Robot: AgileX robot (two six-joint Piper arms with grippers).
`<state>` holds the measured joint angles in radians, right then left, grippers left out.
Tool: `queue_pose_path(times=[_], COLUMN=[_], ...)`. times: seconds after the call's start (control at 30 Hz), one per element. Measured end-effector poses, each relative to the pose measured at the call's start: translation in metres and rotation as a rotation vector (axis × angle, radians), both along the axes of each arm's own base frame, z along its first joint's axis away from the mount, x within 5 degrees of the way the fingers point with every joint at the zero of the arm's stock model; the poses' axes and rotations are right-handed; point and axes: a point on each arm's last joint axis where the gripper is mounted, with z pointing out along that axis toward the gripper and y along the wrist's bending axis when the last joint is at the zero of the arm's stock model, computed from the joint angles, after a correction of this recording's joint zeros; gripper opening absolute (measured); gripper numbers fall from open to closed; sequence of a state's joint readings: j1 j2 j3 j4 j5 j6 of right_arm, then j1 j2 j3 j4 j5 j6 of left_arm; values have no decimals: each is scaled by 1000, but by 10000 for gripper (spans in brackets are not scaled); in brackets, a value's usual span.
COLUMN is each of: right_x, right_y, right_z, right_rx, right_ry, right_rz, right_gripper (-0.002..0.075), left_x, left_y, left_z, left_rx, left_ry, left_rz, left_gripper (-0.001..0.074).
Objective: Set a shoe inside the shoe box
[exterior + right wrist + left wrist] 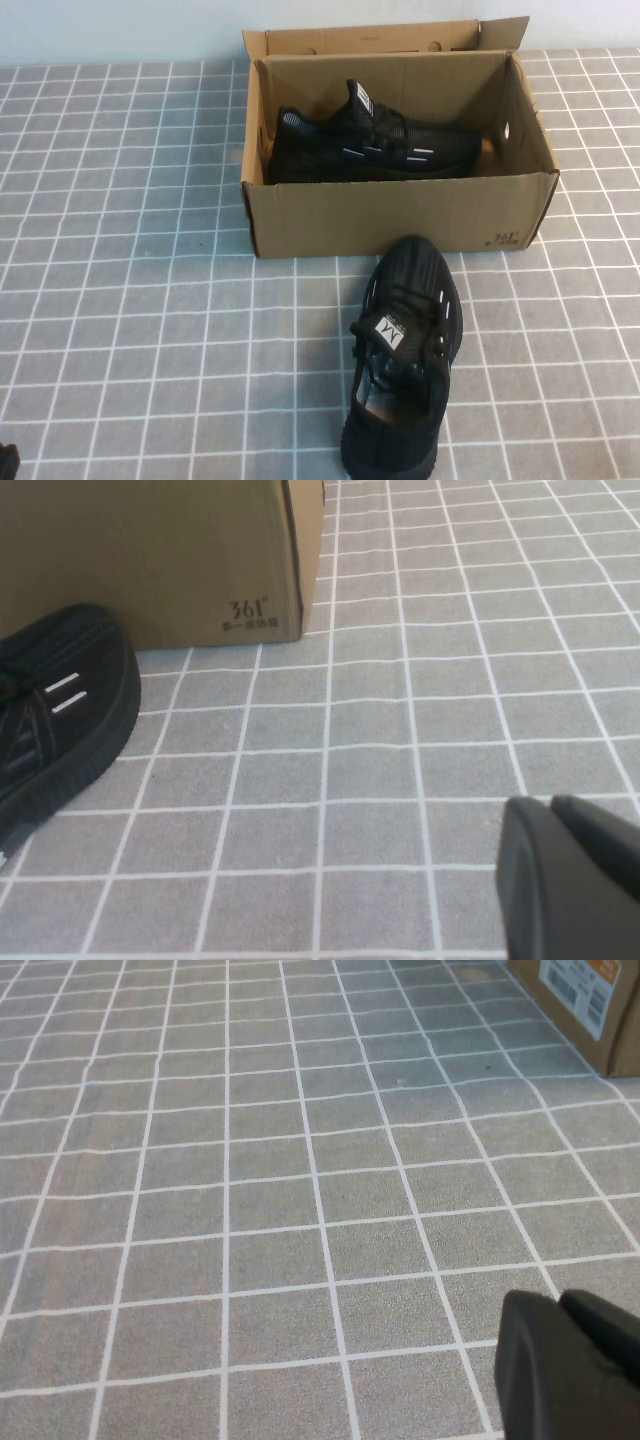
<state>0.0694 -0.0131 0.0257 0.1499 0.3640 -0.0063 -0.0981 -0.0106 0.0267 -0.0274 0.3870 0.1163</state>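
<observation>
The brown cardboard shoe box (400,215) stands open at the back middle of the table, its lid flap up behind. One black shoe (375,148) sits upright inside it. The other black shoe of the pair (405,360) stands on the table in front of the box, toe towards it; its toe (60,710) shows in the right wrist view beside the box's printed corner (150,560). My left gripper (560,1300) is shut and empty over bare cloth at the near left corner (5,462). My right gripper (550,805) is shut and empty, to the right of the table shoe.
A grey cloth with a white grid (130,300) covers the table. The box's labelled end (575,1000) shows far off in the left wrist view.
</observation>
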Motion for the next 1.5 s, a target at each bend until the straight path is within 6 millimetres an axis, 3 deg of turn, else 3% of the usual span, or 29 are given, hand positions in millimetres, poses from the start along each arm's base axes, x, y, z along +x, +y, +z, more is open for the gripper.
queue_pose_path(times=[0.67, 1.0, 1.3, 1.5], right_x=[1, 3, 3, -4], right_y=[0, 1, 3, 22], right_z=[2, 23, 28, 71], right_rx=[26, 526, 734, 603], right_ry=[-22, -177, -164, 2], right_rz=[-3, -66, -72, 120], right_gripper=[-16, -16, -16, -16], left_x=[0, 0, 0, 0], left_y=[0, 0, 0, 0], left_z=[0, 0, 0, 0], left_rx=[0, 0, 0, 0], left_ry=[0, 0, 0, 0], left_rz=[0, 0, 0, 0], left_gripper=[-1, -1, -1, -1])
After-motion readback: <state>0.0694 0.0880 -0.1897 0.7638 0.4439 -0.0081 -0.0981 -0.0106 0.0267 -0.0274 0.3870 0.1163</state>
